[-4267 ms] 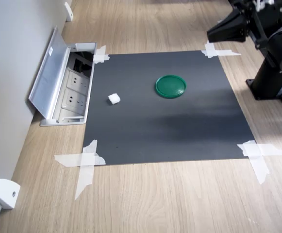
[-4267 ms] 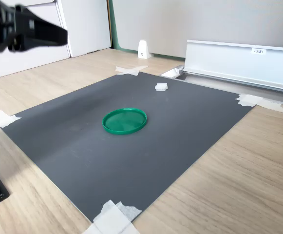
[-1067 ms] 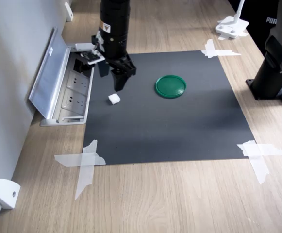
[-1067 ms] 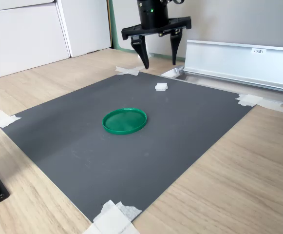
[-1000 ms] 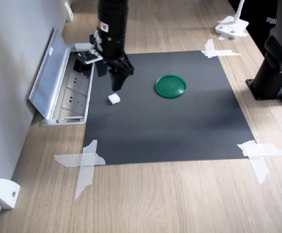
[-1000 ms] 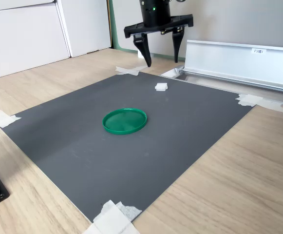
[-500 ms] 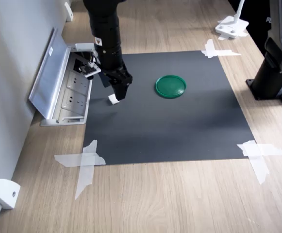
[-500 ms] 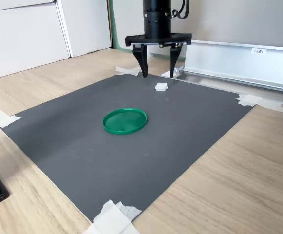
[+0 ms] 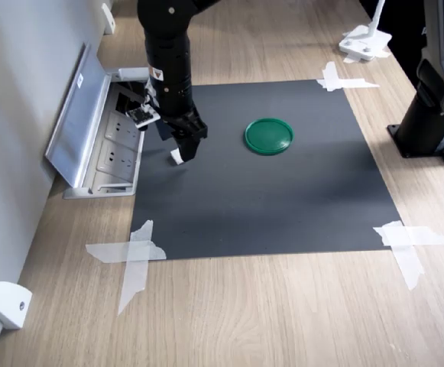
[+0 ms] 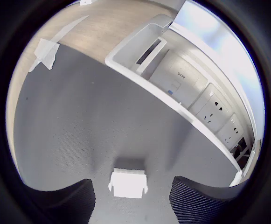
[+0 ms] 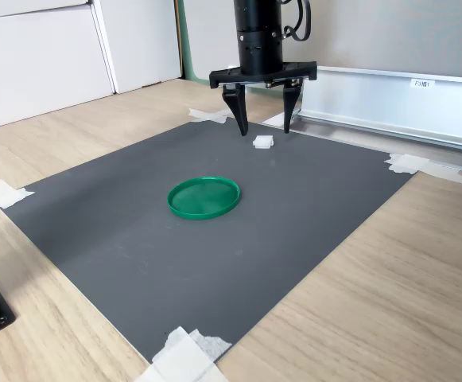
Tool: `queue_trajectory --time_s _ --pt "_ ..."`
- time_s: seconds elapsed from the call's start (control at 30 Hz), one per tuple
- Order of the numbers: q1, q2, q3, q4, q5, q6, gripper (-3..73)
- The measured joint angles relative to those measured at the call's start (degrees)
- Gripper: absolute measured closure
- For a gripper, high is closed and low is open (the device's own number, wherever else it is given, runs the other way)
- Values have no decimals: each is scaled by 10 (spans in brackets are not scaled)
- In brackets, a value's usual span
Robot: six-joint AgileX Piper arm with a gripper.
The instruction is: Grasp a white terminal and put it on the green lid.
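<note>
End effector (image 11: 264, 131) lower than half a second ago, jaws spread wide astride white terminal (image 11: 263, 142), seemingly not touching it, terminal on mat at green lid's (image 11: 204, 197) 1 o'clock in the second exterior view

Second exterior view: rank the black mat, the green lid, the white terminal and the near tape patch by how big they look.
1. black mat
2. green lid
3. near tape patch, cut by the frame edge and close to the camera, so its rank against the lid is unsure
4. white terminal, between the open gripper fingers
</note>
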Motion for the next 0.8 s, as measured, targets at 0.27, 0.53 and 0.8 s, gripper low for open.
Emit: queue_trajectory --time_s 0.27,0.53,0.8 --pt "0 12 0 0 -2 0 24" --pt "0 18 0 0 -2 -5 137" --pt "0 18 0 0 -4 -16 384"
